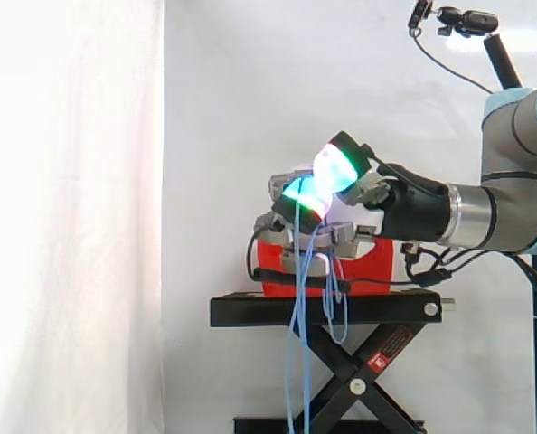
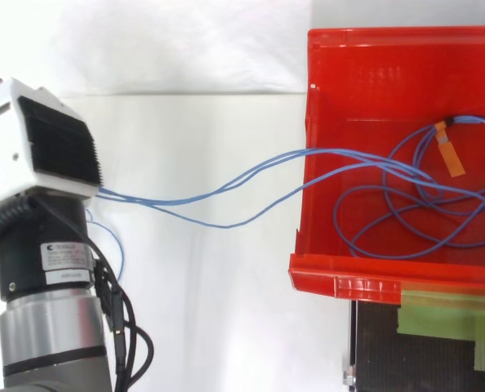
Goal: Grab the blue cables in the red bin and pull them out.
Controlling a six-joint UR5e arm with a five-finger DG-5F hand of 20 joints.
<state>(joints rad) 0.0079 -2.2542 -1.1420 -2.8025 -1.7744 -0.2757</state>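
Closest up, my hand [image 2: 51, 143] is curled around the blue cables [image 2: 393, 166], which stretch out over the wall of the red bin [image 2: 373, 282], but several loops lie inside, so I judge the pull roughly half done.

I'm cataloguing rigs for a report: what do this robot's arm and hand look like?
The arm is a grey tube with pale blue joint caps and a silver ring. The hand has a white housing with a black grille on a black, labelled cylinder, grey metal fingers and pads glowing white, cyan and green.
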